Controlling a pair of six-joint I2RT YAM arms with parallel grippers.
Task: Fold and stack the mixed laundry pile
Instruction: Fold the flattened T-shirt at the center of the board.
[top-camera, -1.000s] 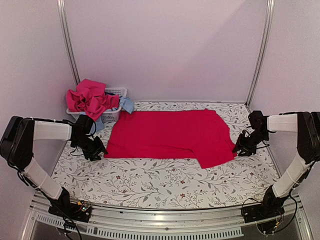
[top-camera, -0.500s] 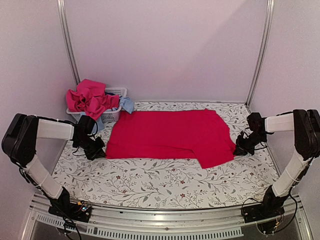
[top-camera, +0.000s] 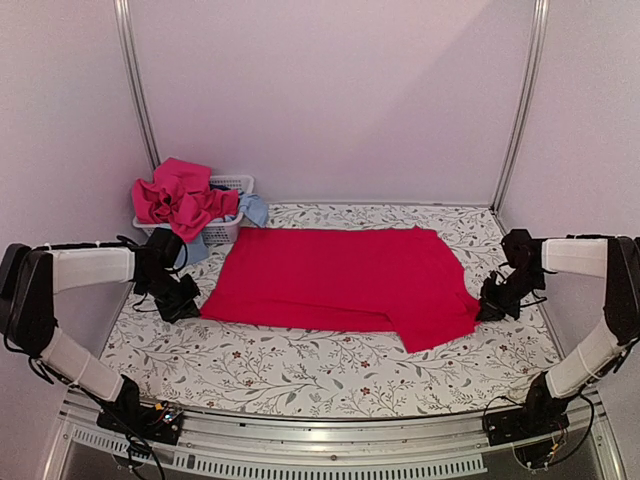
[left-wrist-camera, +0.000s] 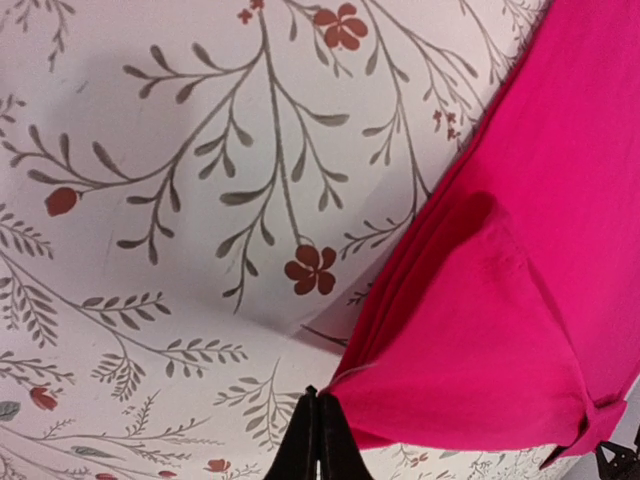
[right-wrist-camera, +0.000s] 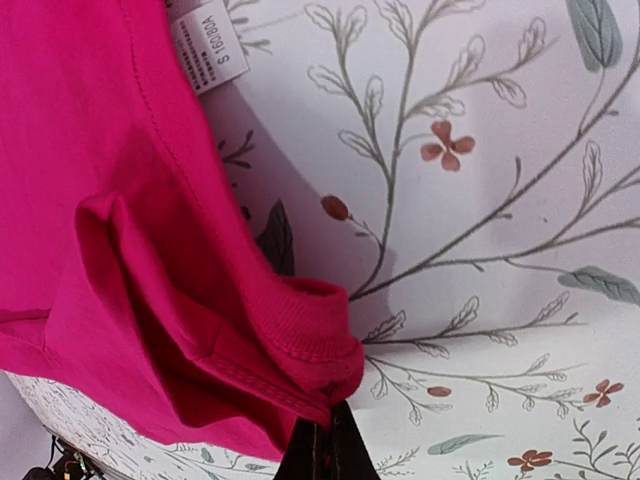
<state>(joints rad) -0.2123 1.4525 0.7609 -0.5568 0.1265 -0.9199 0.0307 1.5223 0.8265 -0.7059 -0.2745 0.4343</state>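
A large bright red garment (top-camera: 340, 275) lies spread flat across the middle of the floral table. My left gripper (top-camera: 190, 305) is shut on its near left corner, seen in the left wrist view (left-wrist-camera: 320, 400) with the red cloth (left-wrist-camera: 520, 300) pinched at the tips. My right gripper (top-camera: 487, 308) is shut on the garment's right edge; the right wrist view (right-wrist-camera: 325, 425) shows the ribbed hem (right-wrist-camera: 300, 340) caught between the fingers and a white size label (right-wrist-camera: 208, 45). The rest of the pile, red-pink (top-camera: 180, 195) and light blue (top-camera: 254, 208) pieces, sits in and over the basket.
A white slatted basket (top-camera: 222, 230) stands at the back left corner. Metal frame posts (top-camera: 135, 85) rise at the back corners, with pale walls behind. The table's near edge has a metal rail (top-camera: 330, 430).
Both grippers have moved outward and slightly nearer, pulling the red garment wider and flatter; its left corner has shifted left and its right lower corner right.
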